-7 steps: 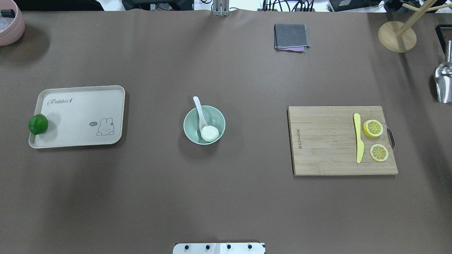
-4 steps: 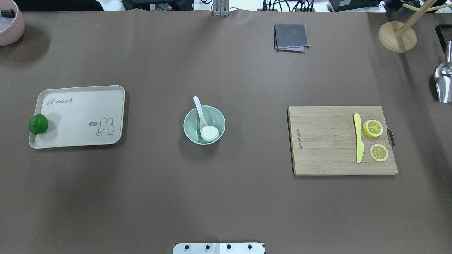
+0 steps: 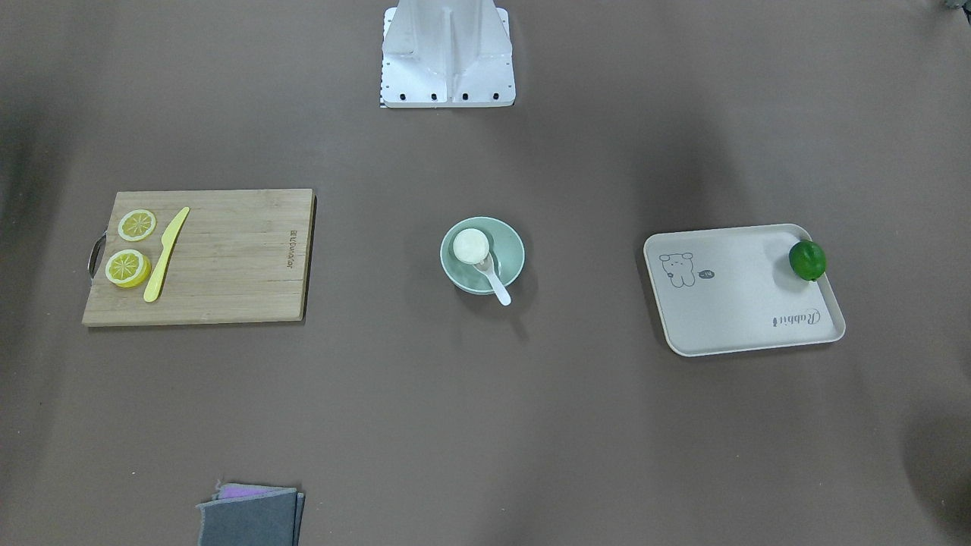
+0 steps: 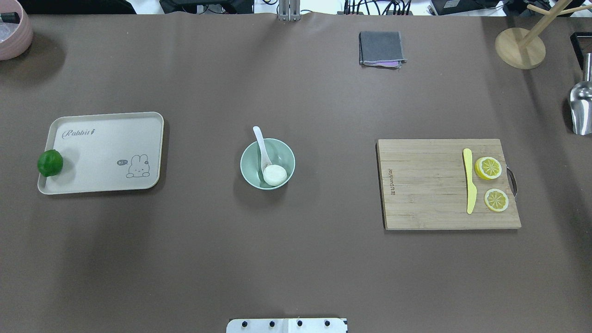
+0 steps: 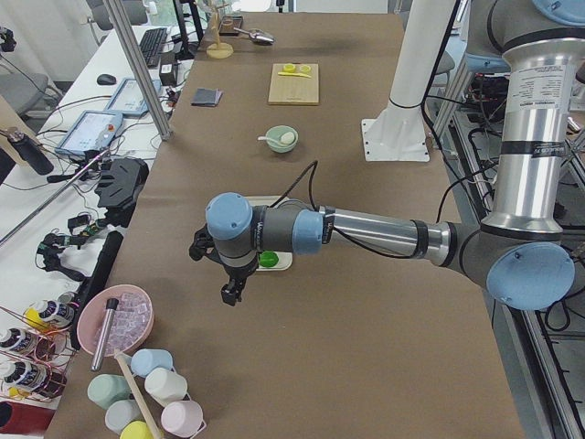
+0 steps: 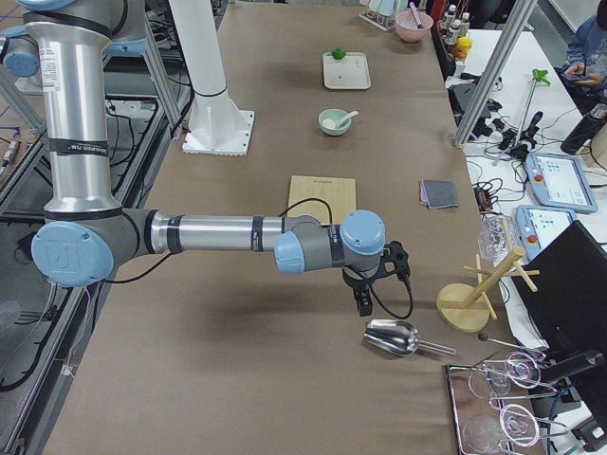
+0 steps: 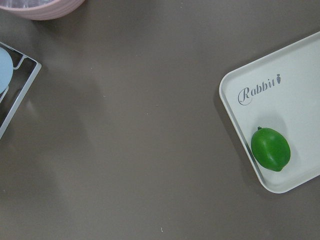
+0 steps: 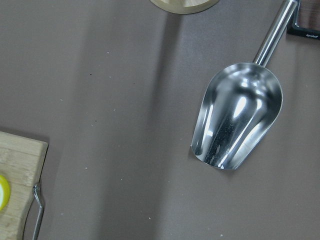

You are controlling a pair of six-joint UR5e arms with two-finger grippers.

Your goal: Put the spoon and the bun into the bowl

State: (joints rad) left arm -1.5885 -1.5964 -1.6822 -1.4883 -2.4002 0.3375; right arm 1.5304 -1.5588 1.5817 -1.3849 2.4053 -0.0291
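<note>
The round white steamed bun [image 4: 274, 175] and small white soup spoon [image 4: 260, 144] are resting in the pale mint-green bowl [image 4: 252, 163], so I am holding my left pincer [image 5: 231, 294] and right pincer [image 6: 363, 305] well away from it, task seemingly done; both are wide open.

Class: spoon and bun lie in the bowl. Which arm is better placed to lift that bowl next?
Probably left. The left tool hangs near the tray, nearer the bowl than the right tool, which hangs by the metal scoop beyond the cutting board.
</note>
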